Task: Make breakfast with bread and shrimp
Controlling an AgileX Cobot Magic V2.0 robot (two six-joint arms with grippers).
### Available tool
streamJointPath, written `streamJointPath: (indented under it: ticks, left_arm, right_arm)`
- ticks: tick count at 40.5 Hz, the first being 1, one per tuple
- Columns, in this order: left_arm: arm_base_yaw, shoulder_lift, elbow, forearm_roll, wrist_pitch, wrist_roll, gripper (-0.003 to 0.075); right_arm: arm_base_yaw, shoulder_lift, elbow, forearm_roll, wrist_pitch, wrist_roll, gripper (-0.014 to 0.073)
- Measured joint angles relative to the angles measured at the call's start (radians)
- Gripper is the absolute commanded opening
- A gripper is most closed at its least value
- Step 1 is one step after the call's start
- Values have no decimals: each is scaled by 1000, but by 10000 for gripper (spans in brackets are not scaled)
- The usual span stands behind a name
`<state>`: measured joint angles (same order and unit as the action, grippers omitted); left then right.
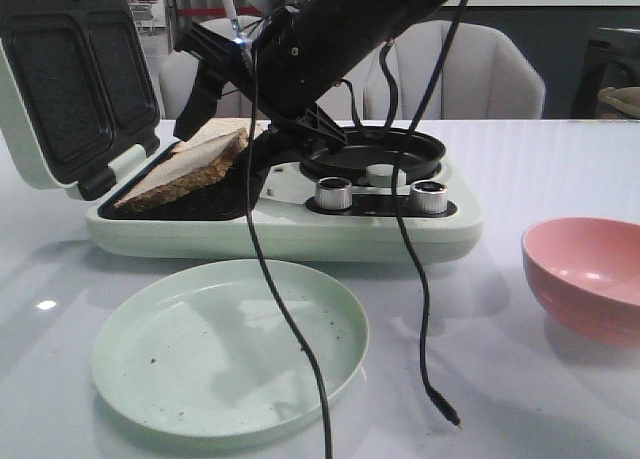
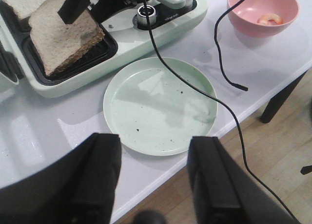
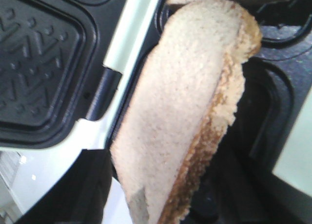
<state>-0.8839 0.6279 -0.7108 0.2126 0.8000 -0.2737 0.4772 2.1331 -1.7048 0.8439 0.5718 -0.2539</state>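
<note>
White glossy surface [image 1: 540,169], grey chairs [image 1: 480,74] behind it. Right claw [image 1: 205,104] is clamped on a tilted slice of bread [image 1: 190,167] over the open sandwich maker [image 1: 300,229], I think; left claw [image 2: 153,180] hangs spread and empty above the green plate [image 1: 230,349]. Two bread slices, one shrimp [image 2: 270,20] in the pink bowl [image 1: 590,274] at 3 o'clock.

place: home dining area | cues: white table [image 1: 560,169]; padded chairs [image 1: 470,74]; sandwich maker [image 1: 300,229]; wood floor [image 2: 273,151]
</note>
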Motion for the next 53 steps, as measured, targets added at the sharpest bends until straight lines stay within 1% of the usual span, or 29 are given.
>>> streamJointPath:
  ticks: [2,6,10,11,13,17,20,23,30,47,53]
  left_arm:
    - [0,0,0,0,0,0,385]
    - [0,0,0,0,0,0,385]
    - [0,0,0,1,0,0,385]
    - [0,0,0,2,0,0,385]
    - [0,0,0,4,0,0,385]
    - [0,0,0,8,0,0,385]
    - [0,0,0,8,0,0,385]
    - [0,0,0,10,0,0,385]
    - [0,0,0,10,0,0,385]
    - [0,0,0,16,0,0,385]
    - [0,0,0,17,0,0,385]
  right_arm:
    - [-4,-7,0,-44,21,7,537]
    - [-10,-41,0,-181,71,65,537]
    - [-10,-89,0,-384,126,169,537]
    - [-10,-101,0,-413,141,194,537]
    - [-8,-132,0,-533,176,254,537]
    - [2,-201,0,-730,244,357,537]
    - [11,-277,10,-853,290,398,537]
    - [15,-346,40,-925,311,409,537]
    - [16,-539,188,-977,323,416,537]
    - [16,-1008,658,-980,327,417,537]
    - [16,-1162,790,-981,317,417,537]
